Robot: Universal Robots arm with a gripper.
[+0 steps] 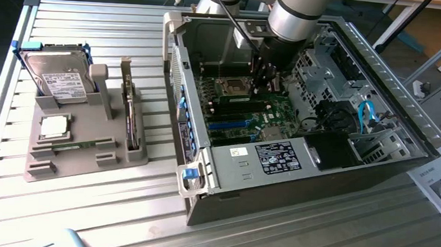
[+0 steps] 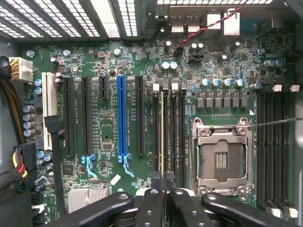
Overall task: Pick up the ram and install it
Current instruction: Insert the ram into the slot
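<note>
End of ram (image 2: 162, 132) behind fingers (image 2: 150, 208)

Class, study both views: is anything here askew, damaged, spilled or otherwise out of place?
Nothing stands out. The ram stands edge-on and straight along the memory slots, gripped by the gripper. The processor socket is empty and the processor lies on the grey fixture outside the case: unfinished work, not a fault.

Ribbed metal forms the table (image 1: 291, 227), matt plastic the tray (image 1: 69, 164); the gripper (image 2: 162, 182) looks smooth.
</note>
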